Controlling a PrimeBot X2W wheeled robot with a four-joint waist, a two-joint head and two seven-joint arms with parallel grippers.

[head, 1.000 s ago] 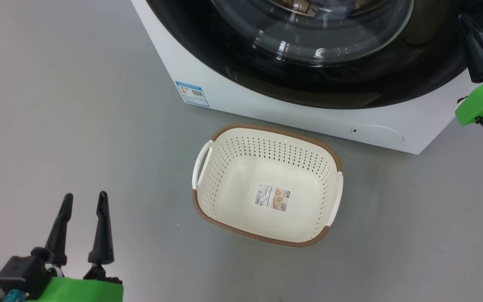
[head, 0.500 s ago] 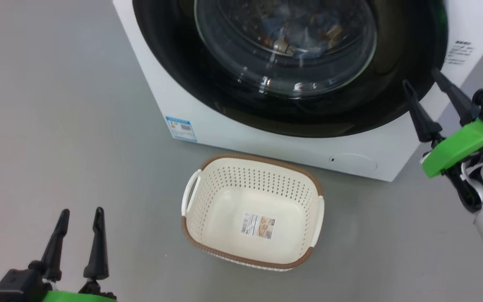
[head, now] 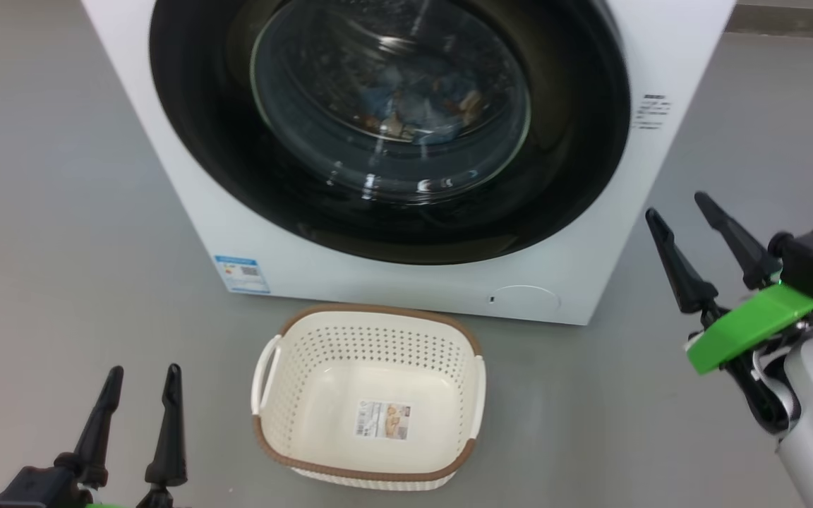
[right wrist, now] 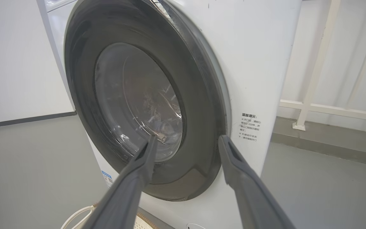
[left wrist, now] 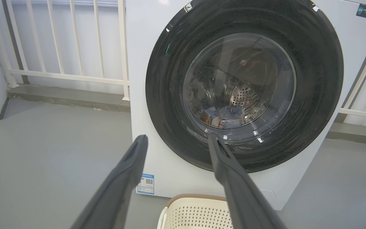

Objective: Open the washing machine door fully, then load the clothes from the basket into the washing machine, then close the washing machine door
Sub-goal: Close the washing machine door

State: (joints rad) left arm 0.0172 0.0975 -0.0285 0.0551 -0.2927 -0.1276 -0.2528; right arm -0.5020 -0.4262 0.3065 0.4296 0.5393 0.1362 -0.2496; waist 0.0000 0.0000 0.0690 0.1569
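The washing machine door (head: 392, 183) sat closed against the front of the white washing machine (head: 378, 286). The clothes (head: 413, 113), pale blue fabric with brown print, lay in a heap at the bottom of the steel drum, visible through the glass bowl. The cream basket (head: 371, 346) stood empty on the grey floor (head: 61, 247) just in front of the machine, with nothing in it but its paper label (head: 383, 420). Judging by that, the loading was done and the task was at or near its end, though the pictures could not confirm that the door had latched.

The right claw (head: 675, 204) hung off the machine's right front corner with its two dark fingers spread wide and nothing between them. It was near the door's rim but not touching it, a spot that would suit a push on the door. The left claw (head: 144, 374) waited low on the robot's left, also wide and empty. It was well apart from the machine and to the side of the basket, out of the way of the door. The clothes were shut behind the glass, beyond the reach of either claw.
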